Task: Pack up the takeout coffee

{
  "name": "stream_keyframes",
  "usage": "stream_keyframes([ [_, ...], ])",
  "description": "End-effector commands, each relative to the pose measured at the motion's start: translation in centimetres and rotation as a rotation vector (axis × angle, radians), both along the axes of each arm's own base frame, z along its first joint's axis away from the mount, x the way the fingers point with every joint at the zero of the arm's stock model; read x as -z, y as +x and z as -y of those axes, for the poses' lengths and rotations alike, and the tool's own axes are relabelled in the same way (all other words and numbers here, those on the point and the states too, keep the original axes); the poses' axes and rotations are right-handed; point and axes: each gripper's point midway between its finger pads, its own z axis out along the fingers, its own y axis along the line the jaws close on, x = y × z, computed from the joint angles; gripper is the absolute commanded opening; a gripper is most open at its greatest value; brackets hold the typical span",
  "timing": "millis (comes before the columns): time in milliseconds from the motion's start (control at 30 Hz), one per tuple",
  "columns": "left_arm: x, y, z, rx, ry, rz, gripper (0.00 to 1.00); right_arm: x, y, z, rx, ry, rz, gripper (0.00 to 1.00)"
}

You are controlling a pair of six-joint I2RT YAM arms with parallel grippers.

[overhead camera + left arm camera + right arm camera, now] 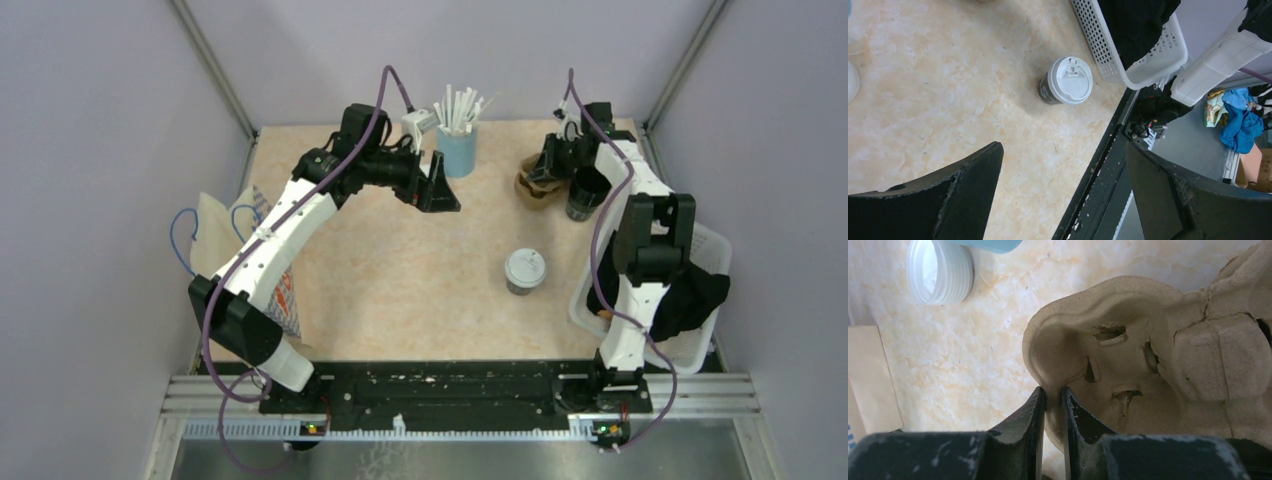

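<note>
At bench (pixel 400 290) far right, right gripper (pixel 1053 392) pinches cup carrier (pixel 1128 355) rim; left gripper (pixel 438 192) wide open, empty. Next likely: bring carrier to coffee cup (pixel 525 270).

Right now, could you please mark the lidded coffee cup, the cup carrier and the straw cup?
lidded coffee cup (pixel 1070 80), left wrist view, lid centre
cup carrier (pixel 1120 365), right wrist view, cup well floor
straw cup (pixel 457 153), top view, blue side wall

carrier (pixel 1068 347): matt moulded pulp (rough) | lid (pixel 1070 80): smooth white plastic

Beige table (pixel 400 280): lidded cup (pixel 525 270), pulp carrier (pixel 533 186).
</note>
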Motion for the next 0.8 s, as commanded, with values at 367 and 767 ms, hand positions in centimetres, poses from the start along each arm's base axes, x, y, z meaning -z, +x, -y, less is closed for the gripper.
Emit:
stream_keyframes([
  [367, -1.2, 3.1, -3.4, -0.29, 0.074, 0.037, 0.99, -12.4, 0.6, -1.7, 0.105, -0.068, 0.296, 0.0],
  [767, -7.1, 3.9, -19.2, -0.945, 0.299, 0.224, 0.99, -18.8, -3.1, -3.9, 0.079, 0.041, 0.399, 0.0],
])
